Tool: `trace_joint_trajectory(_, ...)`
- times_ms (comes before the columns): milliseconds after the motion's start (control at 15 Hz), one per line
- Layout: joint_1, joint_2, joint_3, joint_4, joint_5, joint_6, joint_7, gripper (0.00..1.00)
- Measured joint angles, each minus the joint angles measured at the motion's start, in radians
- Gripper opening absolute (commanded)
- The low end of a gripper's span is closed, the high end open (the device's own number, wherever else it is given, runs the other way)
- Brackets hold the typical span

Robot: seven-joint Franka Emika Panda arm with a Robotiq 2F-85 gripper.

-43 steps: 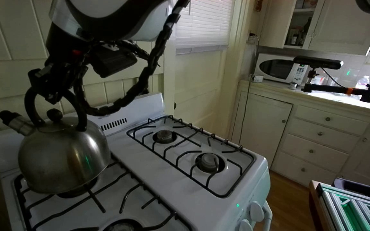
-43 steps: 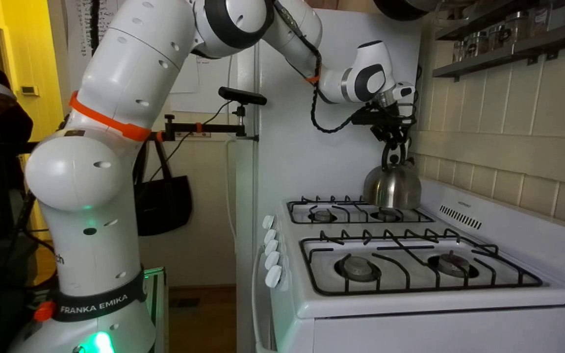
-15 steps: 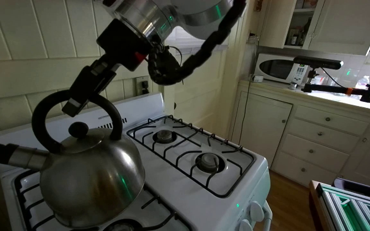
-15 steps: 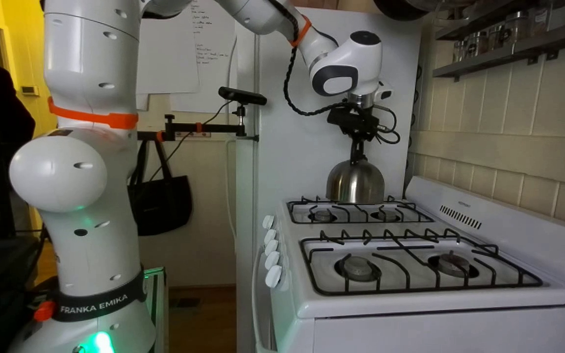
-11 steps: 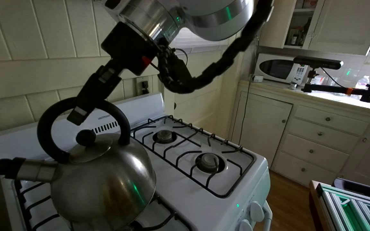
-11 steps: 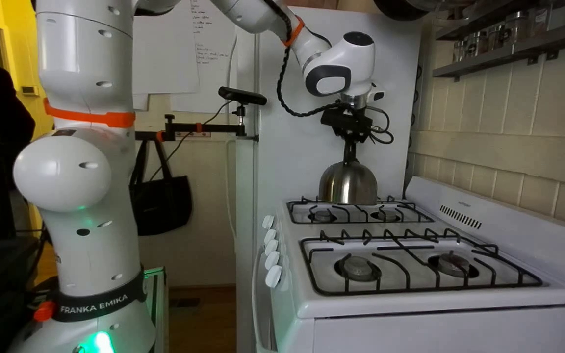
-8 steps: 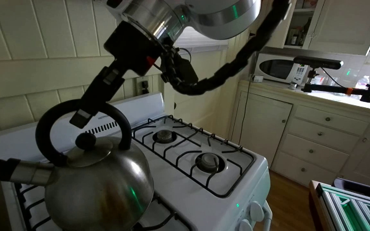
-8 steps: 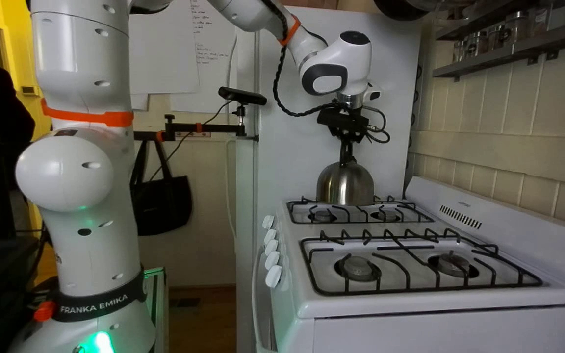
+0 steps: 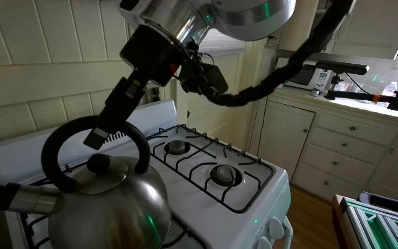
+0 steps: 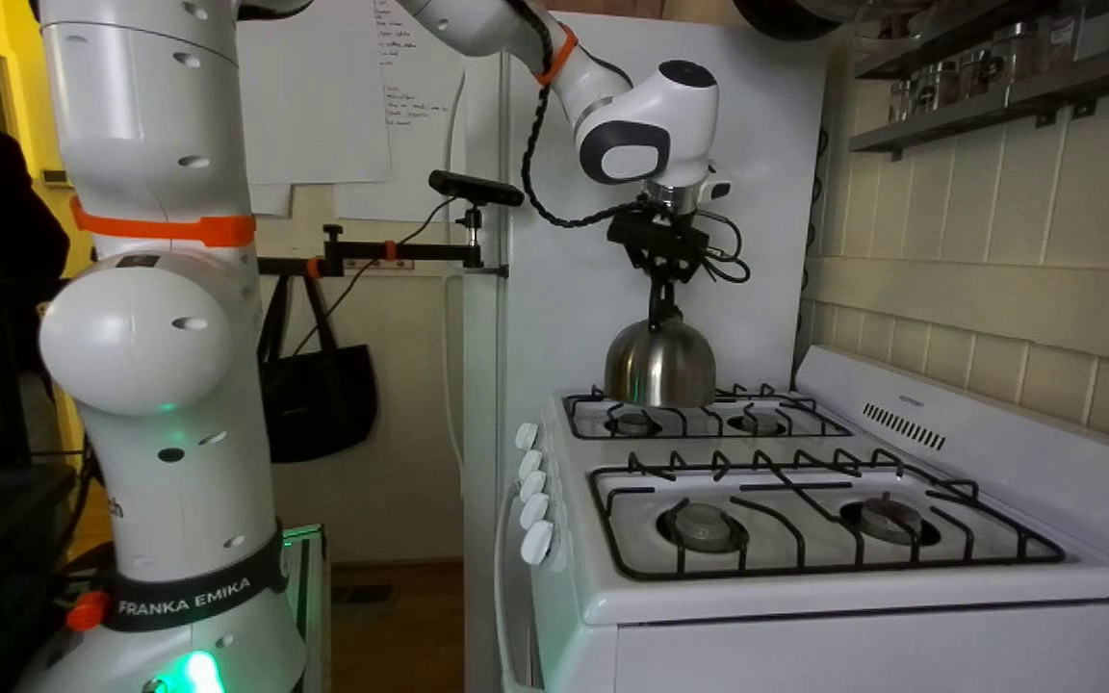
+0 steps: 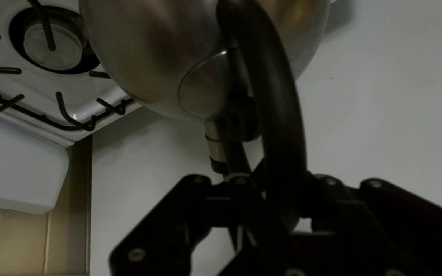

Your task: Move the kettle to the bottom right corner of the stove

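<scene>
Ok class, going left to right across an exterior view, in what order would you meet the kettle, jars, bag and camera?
In an exterior view, from left to right: bag, camera, kettle, jars.

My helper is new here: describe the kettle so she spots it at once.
Find the white stove, then, in an exterior view, its farther grate. Over that, the gripper holds the kettle by its black loop handle. Unlike the flat, dull burners, it is a shiny steel dome.
</scene>
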Motion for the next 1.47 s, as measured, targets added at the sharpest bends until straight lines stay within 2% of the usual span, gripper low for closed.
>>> trace_joint_trajectory(400,0.019,-0.010,-0.013,-0.011,0.001,-0.010,0.000,0.02)
trace_joint_trajectory(467,0.020,-0.012,-0.014,-0.014,0.001,-0.010,0.000,0.06)
trace_joint_trajectory(533,0.021,-0.014,-0.016,-0.016,0.001,-0.010,0.001,0.34)
trace_joint_trajectory(600,0.021,-0.014,-0.018,-0.017,0.001,-0.010,0.003,0.35)
trace_joint_trajectory(1200,0.026,-0.016,-0.029,-0.016,0.001,-0.009,0.015,1.00)
trace_joint_trajectory(1467,0.028,-0.027,-0.030,-0.015,-0.002,-0.009,0.022,1.00)
